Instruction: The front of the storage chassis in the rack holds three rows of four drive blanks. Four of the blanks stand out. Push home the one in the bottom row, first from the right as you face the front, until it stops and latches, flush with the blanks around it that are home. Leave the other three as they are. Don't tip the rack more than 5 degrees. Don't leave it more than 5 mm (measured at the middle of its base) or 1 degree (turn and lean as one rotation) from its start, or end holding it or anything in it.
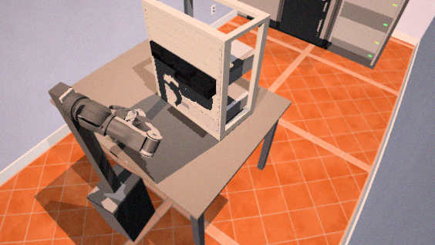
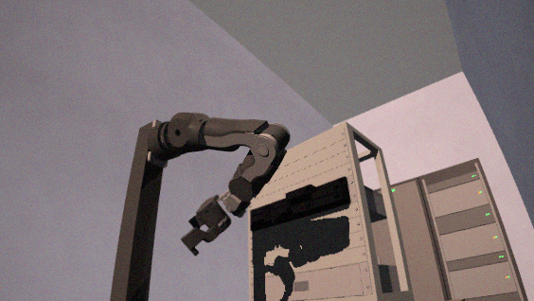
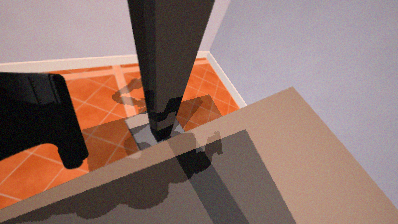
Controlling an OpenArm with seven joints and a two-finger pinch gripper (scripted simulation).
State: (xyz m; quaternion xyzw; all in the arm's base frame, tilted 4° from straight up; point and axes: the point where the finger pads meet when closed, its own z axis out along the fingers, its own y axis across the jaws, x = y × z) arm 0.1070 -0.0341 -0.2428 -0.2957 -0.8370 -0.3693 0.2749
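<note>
The pale rack (image 1: 185, 27) (image 2: 303, 161) stands on the table (image 1: 239, 127). Its front faces my arm. The dark storage chassis (image 1: 181, 73) (image 2: 303, 201) runs as a band across that front, and a few blanks stick out of it. I cannot tell the single blanks apart well. The chassis's bottom right corner (image 1: 205, 92) (image 2: 338, 210) is dark and partly in shadow. My gripper (image 2: 201, 232) is open and empty. It hangs under the folded arm, to the left of the rack front and well clear of it. In the wrist view one dark finger (image 3: 45, 115) shows at the left. That view does not show the rack.
The arm's dark post (image 2: 137, 213) (image 3: 165, 60) stands at the table's near edge. The arm's shadow lies on the lower rack front (image 2: 293, 246). Grey server cabinets (image 1: 359, 27) (image 2: 464, 227) stand behind on the orange tiled floor.
</note>
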